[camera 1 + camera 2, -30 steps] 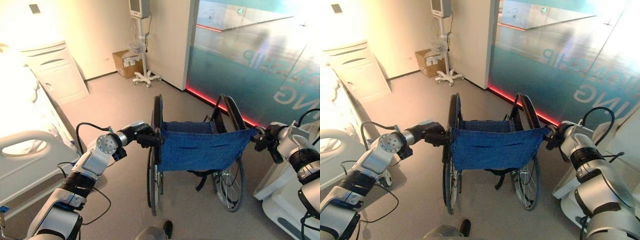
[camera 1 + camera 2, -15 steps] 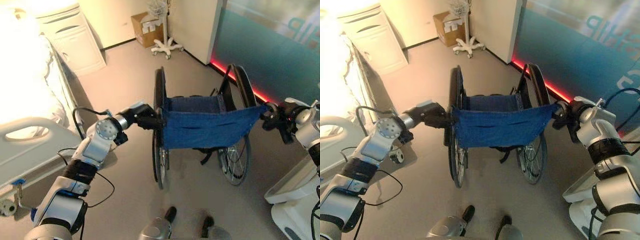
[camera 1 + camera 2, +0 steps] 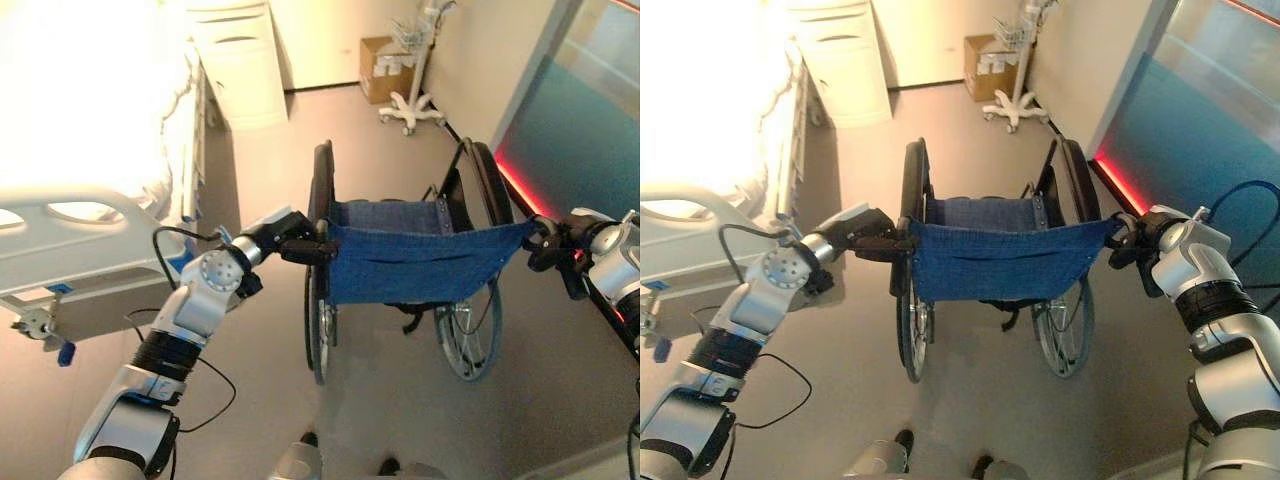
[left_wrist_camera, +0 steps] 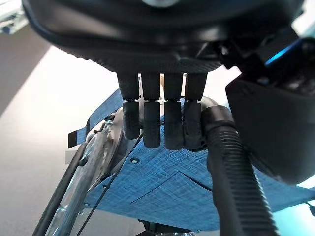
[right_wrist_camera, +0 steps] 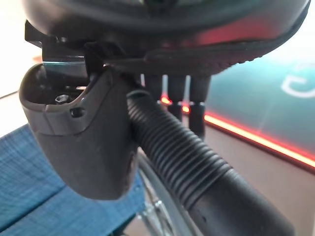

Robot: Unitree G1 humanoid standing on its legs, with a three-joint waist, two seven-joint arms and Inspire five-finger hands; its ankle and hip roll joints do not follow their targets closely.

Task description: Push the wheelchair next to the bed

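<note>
Both push handles gripped: left robot hand (image 3: pixel 298 245) curled round left handle (image 4: pixel 231 167), right robot hand (image 3: pixel 1132 240) curled round right handle (image 5: pixel 182 157). Wheelchair (image 3: pixel 410 270) held on open floor, well apart from bed (image 3: pixel 90 200), which lies to robot's left. Step judged mid-push, approach not finished. Seat faced away from robot toward cabinet (image 3: pixel 238 60); long axis roughly parallel to bed side. Next move judged: forward push with leftward bias, spacing off bed rail (image 3: pixel 70 235) kept.

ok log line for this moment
left hand: shut on wheelchair handle | right hand: shut on other handle | bed: wheelchair's left
</note>
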